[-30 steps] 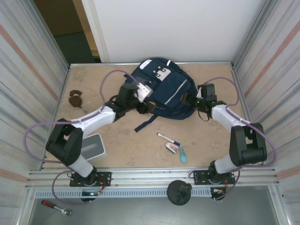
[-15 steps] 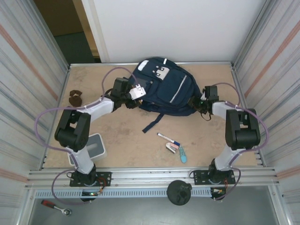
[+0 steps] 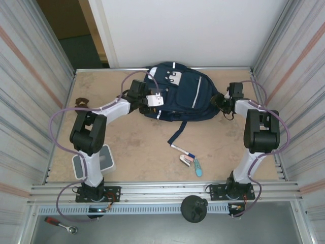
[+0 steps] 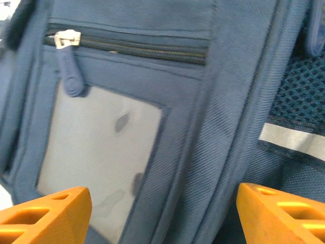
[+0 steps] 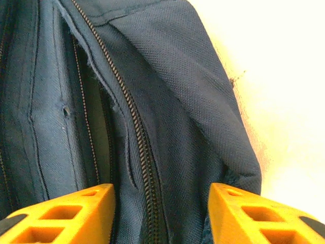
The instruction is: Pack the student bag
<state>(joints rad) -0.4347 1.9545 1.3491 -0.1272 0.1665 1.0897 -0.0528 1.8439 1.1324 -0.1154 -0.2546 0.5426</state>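
Left gripper (image 4: 162, 216), fingers spread, hovers at the front pocket (image 4: 101, 152) of the student bag (image 3: 183, 94). Right gripper (image 5: 161, 213), also spread, straddles the side zipper (image 5: 137, 147). The bag lies at the far edge of the table (image 3: 132, 147). I judge I'm on the opening step, so next I need to pinch a zipper pull (image 4: 68, 71).
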